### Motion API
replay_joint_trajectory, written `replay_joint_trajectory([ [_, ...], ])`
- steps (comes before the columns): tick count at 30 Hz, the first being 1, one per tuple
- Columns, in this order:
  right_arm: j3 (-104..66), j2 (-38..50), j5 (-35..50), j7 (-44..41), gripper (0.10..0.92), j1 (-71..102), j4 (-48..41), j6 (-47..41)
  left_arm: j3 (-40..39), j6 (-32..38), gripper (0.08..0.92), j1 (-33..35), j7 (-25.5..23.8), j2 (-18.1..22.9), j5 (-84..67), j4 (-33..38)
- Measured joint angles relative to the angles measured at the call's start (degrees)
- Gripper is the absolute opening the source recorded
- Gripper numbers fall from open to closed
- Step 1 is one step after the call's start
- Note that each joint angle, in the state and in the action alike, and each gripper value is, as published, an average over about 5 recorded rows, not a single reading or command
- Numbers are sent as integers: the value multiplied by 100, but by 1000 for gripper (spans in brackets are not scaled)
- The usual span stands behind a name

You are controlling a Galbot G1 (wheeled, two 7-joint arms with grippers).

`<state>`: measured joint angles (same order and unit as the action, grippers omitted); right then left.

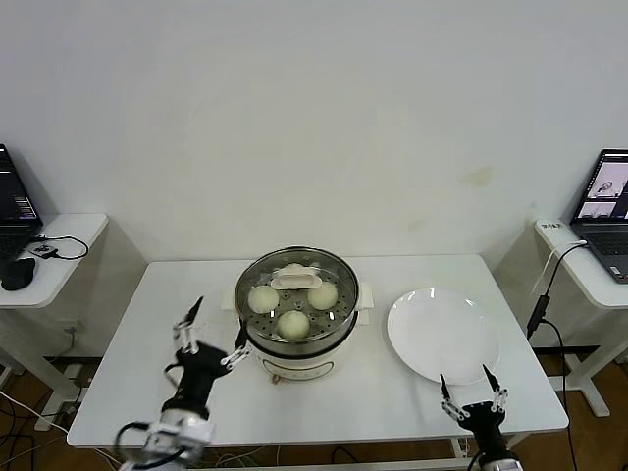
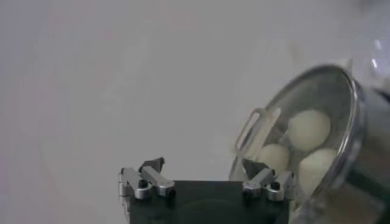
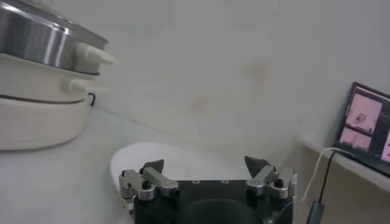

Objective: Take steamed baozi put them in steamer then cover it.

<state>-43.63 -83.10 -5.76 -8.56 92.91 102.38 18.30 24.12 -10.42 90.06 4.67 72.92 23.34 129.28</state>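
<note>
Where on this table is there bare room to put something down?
Free: the table left of the steamer, behind the open left gripper; the front strip between the grippers; the empty plate. Crowded: the covered steamer, with baozi showing through its lid; the right gripper, open, by the plate's front rim.

No text, label, brand or number can be read. The laptop (image 1: 610,201) at far right shows a lit screen with small windows, and the laptop (image 1: 12,201) at far left shows dark lines, all too small to make out.
</note>
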Motion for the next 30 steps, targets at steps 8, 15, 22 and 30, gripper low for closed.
replay_joint_trajectory([
  [8,166,331,631,-198,823,453,441,-457,585,688,823,876,342,70,-2276,-29],
  [15,250,455,967,-299,823,782,811,-783,836,1047,823,1346,358,143,-3200,-260],
  [22,319,502,1132,-345,823,1015,1139,-1044,927,1369,823,1622,272,196,-3503,-548],
  [30,392,467,1150,-320,823,1099,1402,-1261,1010,1656,823,1773,169,238,-3572,-796],
])
